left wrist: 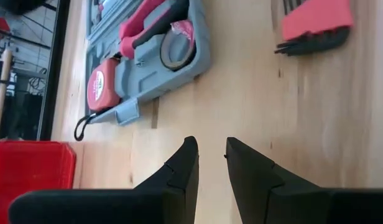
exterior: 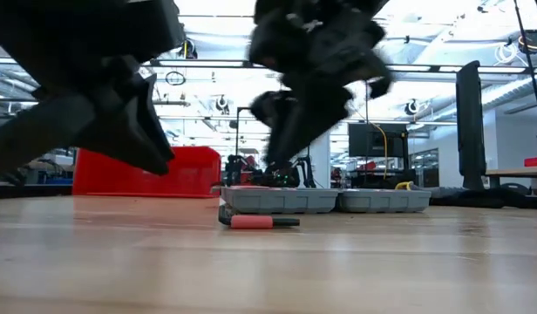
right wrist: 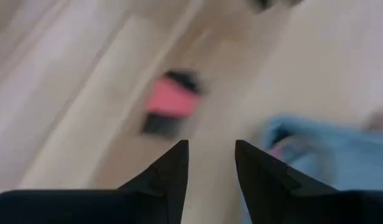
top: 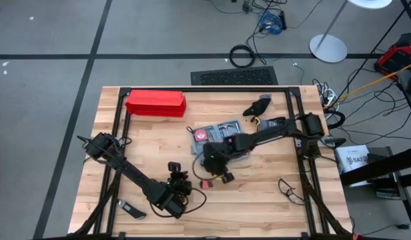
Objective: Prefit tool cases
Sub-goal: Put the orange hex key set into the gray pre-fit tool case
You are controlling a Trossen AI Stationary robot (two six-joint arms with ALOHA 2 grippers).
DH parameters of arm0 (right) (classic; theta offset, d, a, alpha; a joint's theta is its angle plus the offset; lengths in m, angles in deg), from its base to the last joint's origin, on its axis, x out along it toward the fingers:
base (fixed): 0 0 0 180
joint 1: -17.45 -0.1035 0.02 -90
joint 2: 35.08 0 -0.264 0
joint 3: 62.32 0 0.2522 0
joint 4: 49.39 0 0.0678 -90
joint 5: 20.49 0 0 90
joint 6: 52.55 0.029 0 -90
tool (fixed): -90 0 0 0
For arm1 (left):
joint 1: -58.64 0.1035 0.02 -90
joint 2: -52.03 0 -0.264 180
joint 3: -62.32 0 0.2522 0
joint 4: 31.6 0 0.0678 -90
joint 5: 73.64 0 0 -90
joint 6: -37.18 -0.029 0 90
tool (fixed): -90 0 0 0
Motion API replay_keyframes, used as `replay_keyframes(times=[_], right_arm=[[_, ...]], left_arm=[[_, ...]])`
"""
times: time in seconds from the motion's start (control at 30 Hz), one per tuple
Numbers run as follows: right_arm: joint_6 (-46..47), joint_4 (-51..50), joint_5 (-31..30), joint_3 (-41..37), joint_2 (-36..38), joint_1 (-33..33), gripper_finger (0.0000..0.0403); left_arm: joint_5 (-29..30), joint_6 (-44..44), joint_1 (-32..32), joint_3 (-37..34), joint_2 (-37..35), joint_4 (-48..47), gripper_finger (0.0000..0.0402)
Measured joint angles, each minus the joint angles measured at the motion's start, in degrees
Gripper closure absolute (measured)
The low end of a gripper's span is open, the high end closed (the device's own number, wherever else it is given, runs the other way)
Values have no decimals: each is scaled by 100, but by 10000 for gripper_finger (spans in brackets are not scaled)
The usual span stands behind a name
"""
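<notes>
The blue-grey tool case [top: 222,130] lies open and flat at the table's middle, its two halves [exterior: 325,200] side by side. It holds a red tape measure [left wrist: 102,84], a red-handled tool and a roll [left wrist: 177,50]. A red hex-key set [left wrist: 316,25] lies on the wood just near of the case [left wrist: 148,62]. My left gripper [left wrist: 210,144] stands open over bare wood, near of the case [top: 181,181]. My right gripper [right wrist: 211,146] is open with nothing between its fingers. It hangs above the case's near edge [top: 220,170], over the blurred red set [right wrist: 173,99].
A long bright red box [top: 155,103] sits at the far left. A black object [top: 259,107] lies at the far side, right of the middle. A small dark tool [top: 132,212] lies at the near left edge. Bare wood spreads along the near right.
</notes>
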Motion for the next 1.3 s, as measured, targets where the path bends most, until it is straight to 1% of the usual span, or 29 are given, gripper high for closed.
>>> replay_keyframes(times=[0.07, 0.13, 0.27, 0.33, 0.47, 0.57, 0.67, 0.77, 0.93, 1.2, 1.3], right_arm=[[242, 135, 51, -365, 151, -151, 275], [454, 526, -47, -705, 174, -345, 275], [632, 1817, -699, -1106, 170, -684, 275], [631, 2139, -1014, -1120, 170, -782, 275], [721, 2119, -1088, -1019, 181, -848, 275], [982, 1750, -1092, -1020, 179, -851, 275], [1268, 1359, -1111, -1020, 174, -880, 275], [1421, 1153, -1113, -1022, 27, -922, 275], [1504, 1329, -1096, -1006, -315, -995, 275], [1585, 1491, -1087, -1011, -399, -995, 275], [1543, 1585, -1082, -1015, -406, -995, 275]], left_arm=[[3, -57, 24, -2, 0, 121, 314], [14, -73, 55, -2, 0, 314, 314], [-34, -83, 142, -2, 0, 796, 314], [-297, -169, 190, -4, 0, 1113, 314], [-1428, -136, 302, -4, 0, 1865, 314], [-1917, 110, 420, -4, 0, 1941, 314], [-2092, 396, 473, -6, 0, 1958, 314], [-2474, 712, 566, -8, 0, 2076, 314], [-2462, 972, 670, -10, 0, 2618, 314], [-2782, 1775, 800, -10, 0, 2493, 314], [-3064, 2114, 796, -10, 0, 2467, 314]])
